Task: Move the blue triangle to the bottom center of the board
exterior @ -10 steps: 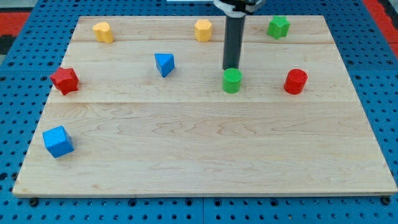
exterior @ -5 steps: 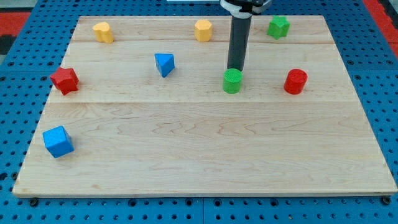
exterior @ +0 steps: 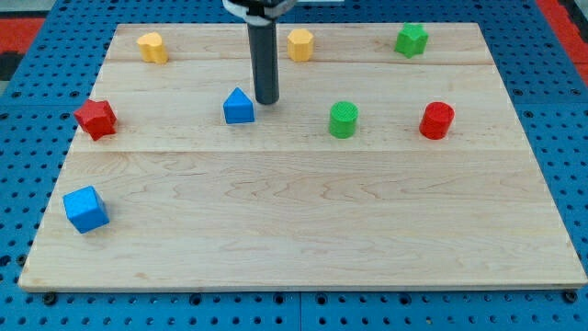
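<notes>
The blue triangle [exterior: 239, 107] lies on the wooden board [exterior: 303, 221], left of centre in the upper half. My tip [exterior: 266, 101] stands just to the triangle's upper right, close beside it or touching it. The rod rises from there to the view's top edge.
A green cylinder [exterior: 343, 119] and a red cylinder [exterior: 436, 120] lie to the right. A red star-like block [exterior: 96, 119] and a blue cube [exterior: 85, 209] lie at the left. Two yellow blocks [exterior: 152, 46] [exterior: 300, 43] and a green block [exterior: 412, 39] sit along the top.
My tip moved left from above the green cylinder to the blue triangle's upper right. The triangle shifted slightly down and turned.
</notes>
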You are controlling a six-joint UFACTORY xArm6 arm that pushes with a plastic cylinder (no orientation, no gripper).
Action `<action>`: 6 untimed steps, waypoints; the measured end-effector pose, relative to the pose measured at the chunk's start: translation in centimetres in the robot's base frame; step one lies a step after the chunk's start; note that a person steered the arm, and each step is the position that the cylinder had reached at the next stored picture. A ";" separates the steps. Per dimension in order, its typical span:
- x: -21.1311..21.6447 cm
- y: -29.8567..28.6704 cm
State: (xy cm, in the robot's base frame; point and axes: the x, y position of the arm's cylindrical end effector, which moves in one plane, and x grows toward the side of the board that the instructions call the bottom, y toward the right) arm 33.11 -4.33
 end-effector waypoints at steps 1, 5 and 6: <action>-6.8 -3.5; 3.7 -2.2; 0.1 -0.5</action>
